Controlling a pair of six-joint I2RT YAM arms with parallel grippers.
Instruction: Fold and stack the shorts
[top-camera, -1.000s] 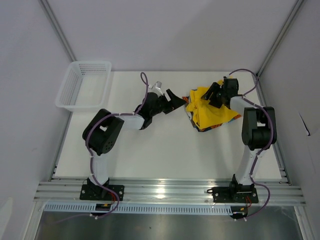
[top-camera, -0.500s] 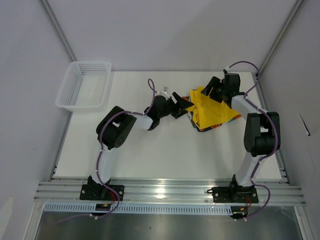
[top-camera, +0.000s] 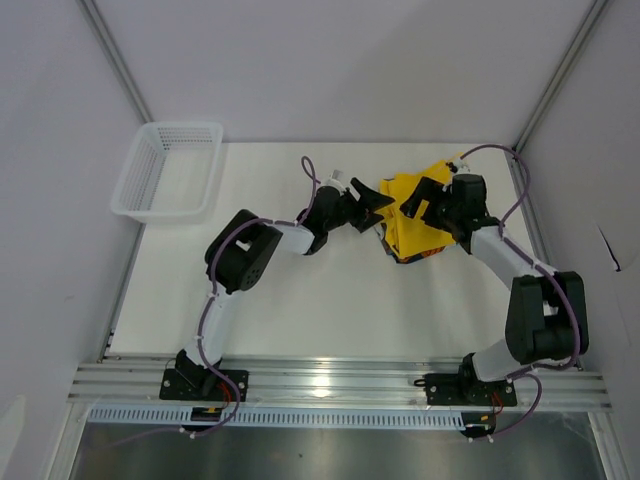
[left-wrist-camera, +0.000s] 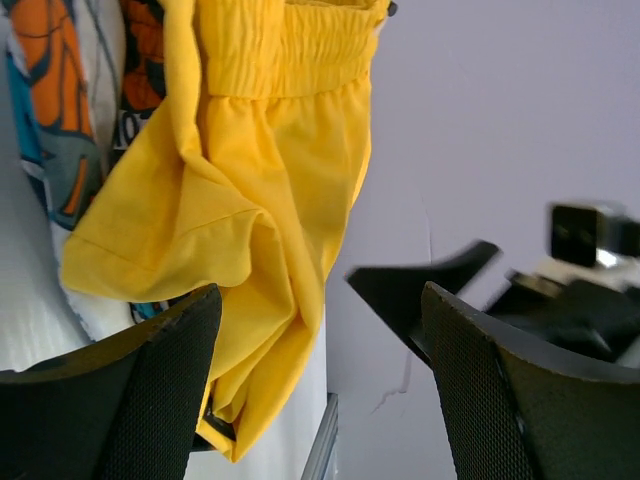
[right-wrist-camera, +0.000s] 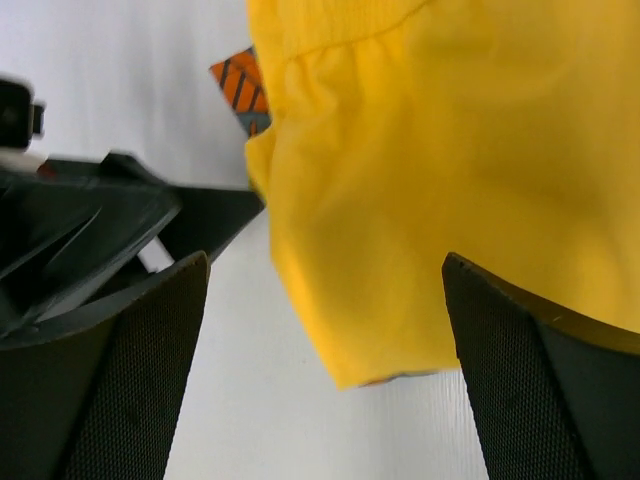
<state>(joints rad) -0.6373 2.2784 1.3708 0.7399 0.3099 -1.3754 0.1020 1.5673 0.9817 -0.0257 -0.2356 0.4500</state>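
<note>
The yellow shorts (top-camera: 420, 222) lie crumpled at the far right of the table, on top of the printed shorts (top-camera: 408, 257), of which only edges show. My left gripper (top-camera: 381, 203) stands open at the pile's left edge. In the left wrist view the yellow shorts (left-wrist-camera: 270, 180) hang just past my left gripper (left-wrist-camera: 320, 390), with the printed shorts (left-wrist-camera: 70, 100) behind. My right gripper (top-camera: 416, 198) is open over the pile. Its wrist view shows the yellow shorts (right-wrist-camera: 450, 150) beyond my right gripper (right-wrist-camera: 320, 370), which holds nothing.
A white mesh basket (top-camera: 165, 170) sits at the far left corner of the white table (top-camera: 300, 300). The two grippers face each other closely across the pile; the left gripper (right-wrist-camera: 100, 220) shows in the right wrist view. Frame rails border the table's right side.
My right gripper has opened and let go of the yellow shorts while its arm swung out. My left gripper has moved right, up to the pile's edge.
</note>
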